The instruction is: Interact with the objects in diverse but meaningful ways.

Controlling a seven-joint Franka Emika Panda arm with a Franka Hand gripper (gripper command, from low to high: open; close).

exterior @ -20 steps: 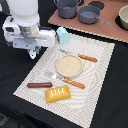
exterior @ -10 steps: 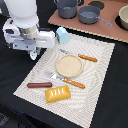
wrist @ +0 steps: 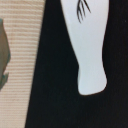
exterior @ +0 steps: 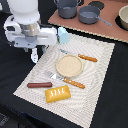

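Observation:
In the wrist view a small white piece (wrist: 90, 45) with dark marks lies on the black table, right beside the mat's edge (wrist: 20, 75). One of my fingers shows at the left edge there. In the exterior view my gripper (exterior: 34, 51) hangs over the black table at the mat's left edge. It is open. The pale blue carton (exterior: 63, 35) stands just to the exterior view's right of the hand. The reddish-brown sausage (exterior: 40, 85) and the yellow-orange bread loaf (exterior: 58, 93) lie on the near part of the mat.
A tan plate (exterior: 69, 65) sits mid-mat, with an orange-handled knife (exterior: 87, 58) and fork (exterior: 69, 80) beside it. Grey pots (exterior: 67, 7) (exterior: 90, 15) stand on a brown board at the back.

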